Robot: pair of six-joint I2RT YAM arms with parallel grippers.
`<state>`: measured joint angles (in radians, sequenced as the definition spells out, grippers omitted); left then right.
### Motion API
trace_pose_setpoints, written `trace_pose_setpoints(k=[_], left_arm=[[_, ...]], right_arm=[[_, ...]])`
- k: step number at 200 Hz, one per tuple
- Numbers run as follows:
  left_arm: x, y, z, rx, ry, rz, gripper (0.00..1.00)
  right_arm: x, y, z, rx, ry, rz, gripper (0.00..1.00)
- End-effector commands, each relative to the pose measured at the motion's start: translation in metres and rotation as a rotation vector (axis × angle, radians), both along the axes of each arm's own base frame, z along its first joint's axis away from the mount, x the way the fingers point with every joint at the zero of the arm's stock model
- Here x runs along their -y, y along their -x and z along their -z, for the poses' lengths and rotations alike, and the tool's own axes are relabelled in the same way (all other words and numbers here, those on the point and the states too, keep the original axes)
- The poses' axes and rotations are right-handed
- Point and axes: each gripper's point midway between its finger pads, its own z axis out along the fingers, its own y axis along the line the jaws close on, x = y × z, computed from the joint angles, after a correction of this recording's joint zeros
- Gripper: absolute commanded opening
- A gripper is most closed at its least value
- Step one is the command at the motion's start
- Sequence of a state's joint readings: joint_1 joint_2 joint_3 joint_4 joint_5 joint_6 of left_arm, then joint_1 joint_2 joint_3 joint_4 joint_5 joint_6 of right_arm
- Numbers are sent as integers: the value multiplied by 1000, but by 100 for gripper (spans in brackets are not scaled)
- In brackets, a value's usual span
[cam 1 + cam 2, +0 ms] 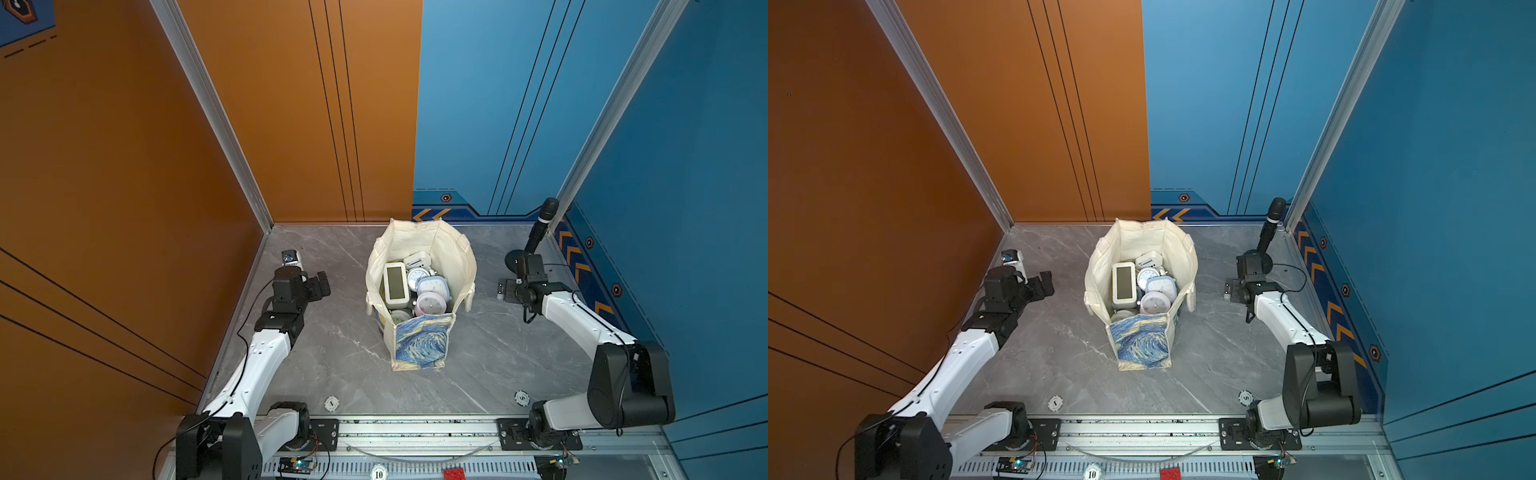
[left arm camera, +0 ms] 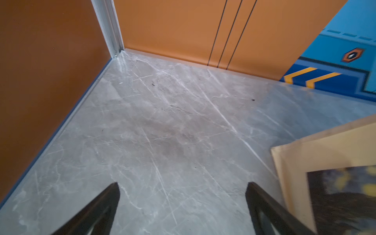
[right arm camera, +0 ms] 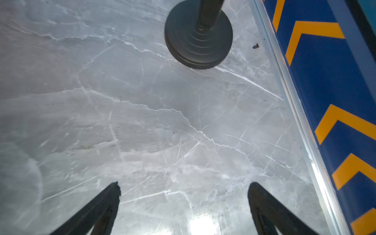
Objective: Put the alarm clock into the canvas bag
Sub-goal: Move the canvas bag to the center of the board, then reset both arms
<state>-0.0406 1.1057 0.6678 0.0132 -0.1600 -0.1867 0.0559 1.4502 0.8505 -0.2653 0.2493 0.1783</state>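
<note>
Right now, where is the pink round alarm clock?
In both top views the pink round alarm clock sits inside the canvas bag, mid-table, beside the blue clock and white digital clock.

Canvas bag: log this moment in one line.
bag: upright, clocks inside | left tool: open, empty | right tool: open, empty

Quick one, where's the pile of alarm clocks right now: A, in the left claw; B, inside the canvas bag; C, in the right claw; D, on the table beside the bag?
B: the alarm clocks lie heaped inside the open canvas bag, while the left claw and right claw stand open and empty.
</note>
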Motion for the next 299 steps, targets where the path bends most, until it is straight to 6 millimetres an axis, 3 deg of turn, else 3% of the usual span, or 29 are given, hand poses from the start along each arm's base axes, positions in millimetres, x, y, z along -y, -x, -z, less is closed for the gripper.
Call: trace_pose_setpoints(k=[1, 27, 38, 54, 82, 96, 119, 135, 151, 154, 155, 166, 195, 299], left_arm=[[-15, -6, 2, 48, -152, -43, 98], [-18, -10, 23, 74, -223, -24, 98], [-21, -14, 32, 92, -220, -11, 98], [-27, -21, 42, 100, -158, 9, 98], [-31, -30, 47, 102, -1, 50, 99], [-23, -34, 46, 166, 42, 98, 100], [-14, -30, 70, 137, 24, 125, 99], [-10, -30, 76, 179, -3, 136, 99], [8, -29, 87, 154, -77, 183, 99], [11, -29, 92, 146, -92, 187, 98], [12, -29, 93, 148, -99, 190, 98], [25, -31, 86, 194, -163, 228, 98], [6, -35, 91, 138, -161, 121, 98], [6, -34, 91, 132, -163, 116, 98]], right_arm=[[11, -37, -18, 230, 60, 3, 100], [14, -45, -20, 373, 69, 13, 100], [14, -44, -14, 358, 68, 15, 100], [12, -38, 0, 398, 57, 2, 100], [-8, -31, -6, 495, 68, -98, 100], [-11, -29, -7, 512, 58, -118, 100], [-10, -29, -4, 514, 35, -123, 100], [-7, -29, -3, 517, 25, -110, 100], [-7, -26, -2, 543, 30, -109, 100], [-7, -24, 5, 532, 31, -110, 100], [-7, -25, -1, 564, 32, -109, 100], [-5, -23, -1, 575, 50, -89, 100], [-4, -23, 1, 551, 45, -88, 100], [-4, -23, 1, 555, 45, -89, 100]])
